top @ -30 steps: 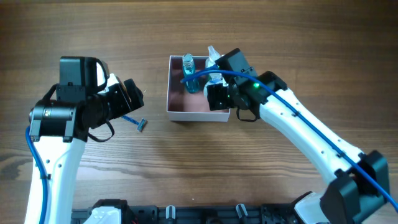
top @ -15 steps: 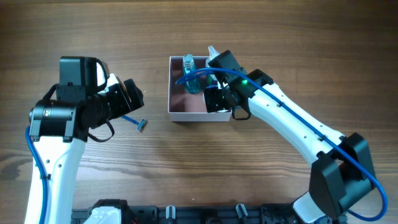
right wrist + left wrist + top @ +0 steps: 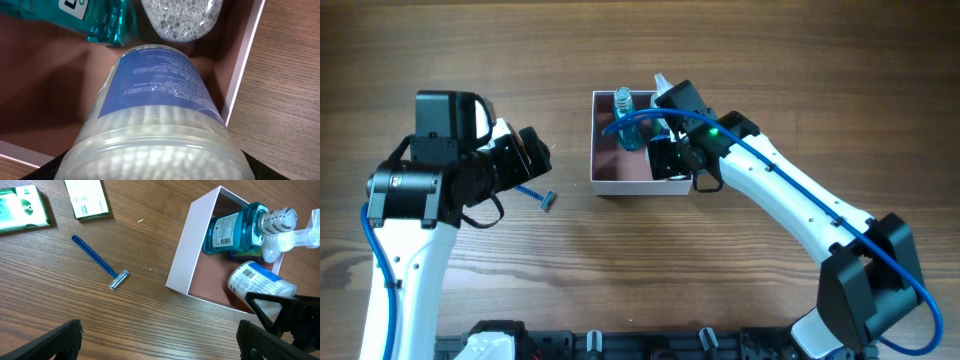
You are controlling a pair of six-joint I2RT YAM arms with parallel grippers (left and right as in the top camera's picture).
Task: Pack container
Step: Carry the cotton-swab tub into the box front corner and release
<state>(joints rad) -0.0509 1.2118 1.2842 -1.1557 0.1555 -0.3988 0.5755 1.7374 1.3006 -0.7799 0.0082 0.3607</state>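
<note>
Wood-grain table (image 3: 620, 270) is carrying everything we are looking at. The container (image 3: 625, 186) is sitting flat on it between the two arms, towards the far edge. Inside it a teal mouthwash bottle (image 3: 232, 230) is standing upright near the far wall, with a clear pump bottle (image 3: 285, 240) beside it.

The right claw (image 3: 668, 162) is reaching into the container's near right corner and is pinching a swab jar (image 3: 155, 100) that is lying tilted on the pink floor. Compared with a second ago, we are finding this arm swung round, with the claw sitting a little further left and deeper inside the walls. Over the last half second nothing is differing.

The left claw (image 3: 159, 325) is hanging spread wide above bare wood, unchanged. A blue razor (image 3: 97, 262) is lying left of the container, apart from it. Two white-and-green packets (image 3: 87, 197) are lying beyond the razor.
</note>
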